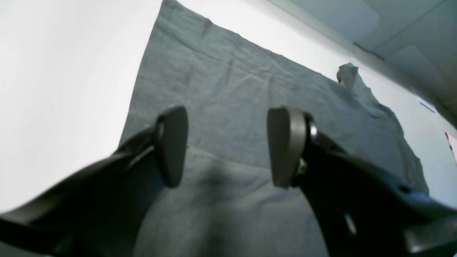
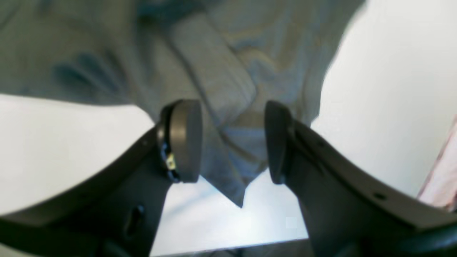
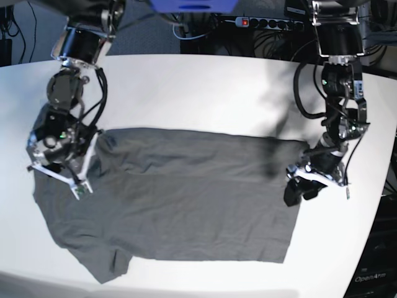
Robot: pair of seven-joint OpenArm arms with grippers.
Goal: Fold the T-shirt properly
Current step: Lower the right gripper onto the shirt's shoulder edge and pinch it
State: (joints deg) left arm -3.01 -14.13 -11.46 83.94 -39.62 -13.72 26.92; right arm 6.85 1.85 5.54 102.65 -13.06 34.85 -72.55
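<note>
Grey T-shirt (image 3: pixel 186 198) spread flat in base view; wrist views show left fingers (image 1: pixel 171 146) wide, right fingers (image 2: pixel 185 141) apart astride sleeve.

Black two-finger left gripper (image 1: pixel 228 146) with oval grey pads (image 1: pixel 285 146); black arms carry silver joints, looped cables.

A white desk (image 3: pixel 205 87) with a curved far edge fills most of the base view, brightly and evenly lit. Beyond that far edge the background is dim — a power strip (image 3: pixel 270 23) with a red switch lies among tangled black cables (image 3: pixel 260 38). A dark cabinet (image 3: pixel 375 273) stands past the desk's near right corner.
</note>
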